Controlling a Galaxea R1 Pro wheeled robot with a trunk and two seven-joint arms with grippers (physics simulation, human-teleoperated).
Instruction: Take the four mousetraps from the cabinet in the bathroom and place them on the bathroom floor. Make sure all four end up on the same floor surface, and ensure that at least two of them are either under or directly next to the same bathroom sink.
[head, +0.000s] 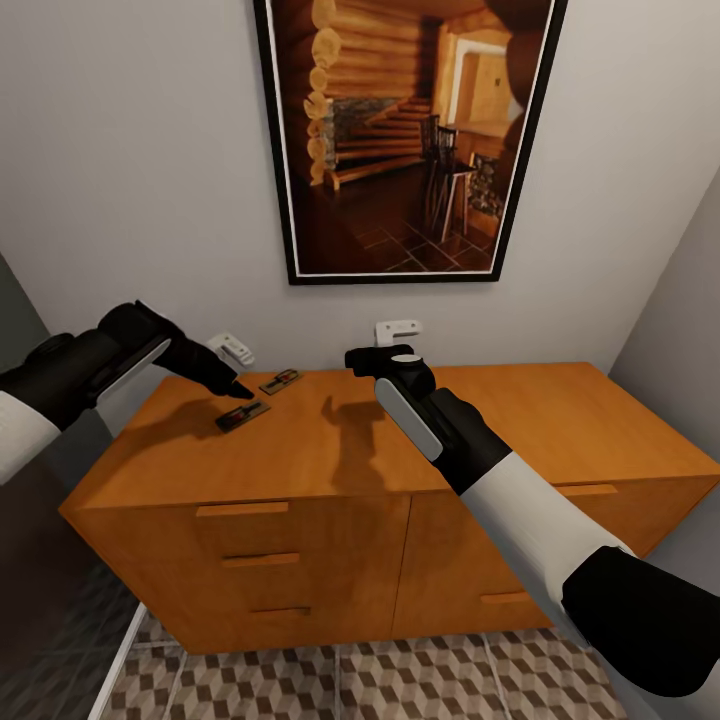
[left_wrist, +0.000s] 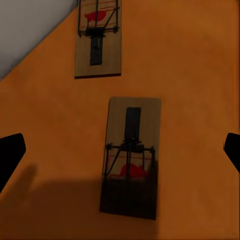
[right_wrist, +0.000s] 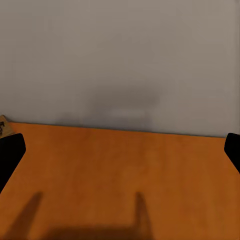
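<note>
Both arms reach forward, left gripper (head: 238, 392) angled downward, right gripper (head: 380, 362) apparently spread wide.

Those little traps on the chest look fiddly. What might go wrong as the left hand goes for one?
The nearer mousetrap lies flat on the cabinet top, so the open left hand may just push it along instead of gripping it. The second mousetrap lies close beyond it and could get knocked toward the wall. The right hand hovers open nearby, so the arms might crowd each other.
</note>
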